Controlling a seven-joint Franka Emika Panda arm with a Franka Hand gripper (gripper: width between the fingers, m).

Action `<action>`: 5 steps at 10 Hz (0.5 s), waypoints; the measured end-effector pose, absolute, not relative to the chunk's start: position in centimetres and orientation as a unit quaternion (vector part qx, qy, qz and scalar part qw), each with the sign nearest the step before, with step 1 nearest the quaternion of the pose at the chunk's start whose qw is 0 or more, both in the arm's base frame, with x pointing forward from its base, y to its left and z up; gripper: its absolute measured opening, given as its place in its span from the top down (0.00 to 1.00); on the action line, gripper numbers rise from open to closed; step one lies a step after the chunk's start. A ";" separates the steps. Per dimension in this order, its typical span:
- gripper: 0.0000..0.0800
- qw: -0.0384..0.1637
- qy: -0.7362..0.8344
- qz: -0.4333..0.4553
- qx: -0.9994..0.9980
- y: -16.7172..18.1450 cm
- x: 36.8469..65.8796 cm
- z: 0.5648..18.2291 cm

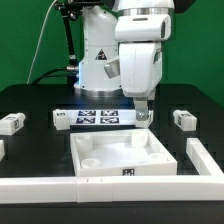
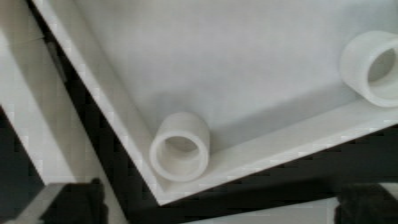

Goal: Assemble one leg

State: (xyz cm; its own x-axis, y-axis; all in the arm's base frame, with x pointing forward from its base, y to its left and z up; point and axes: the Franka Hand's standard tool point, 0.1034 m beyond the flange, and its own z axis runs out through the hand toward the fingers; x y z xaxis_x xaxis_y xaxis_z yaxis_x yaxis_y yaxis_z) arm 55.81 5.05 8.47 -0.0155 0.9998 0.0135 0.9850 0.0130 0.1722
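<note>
My pincer (image 1: 145, 116) hangs wide and empty over the large white square panel (image 1: 115, 156), while the small chunky white plastic leg (image 1: 184, 119) lies ungrasped on the black worktop (image 1: 40, 100) at the panel's two o'clock, so I judge nothing fitted yet.

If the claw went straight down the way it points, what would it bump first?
The claw would probably meet the square panel first, near its front corner on the exterior view's right, by a round socket. Depth is unclear.
</note>
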 end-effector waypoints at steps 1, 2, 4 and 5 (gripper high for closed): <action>0.19 0.047 0.709 0.052 0.702 5.0 54.1 7.7; 0.19 0.056 0.739 0.045 0.670 5.3 54.1 7.8; 0.19 0.057 0.773 0.033 0.631 5.0 53.3 7.1; 0.19 0.057 0.772 0.033 0.632 5.0 53.4 7.1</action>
State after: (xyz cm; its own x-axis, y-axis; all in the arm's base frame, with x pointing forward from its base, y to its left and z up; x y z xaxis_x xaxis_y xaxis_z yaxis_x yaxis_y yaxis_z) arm 53.37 5.02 7.14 -0.1948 0.9797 -0.0467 0.9722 0.1992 0.1230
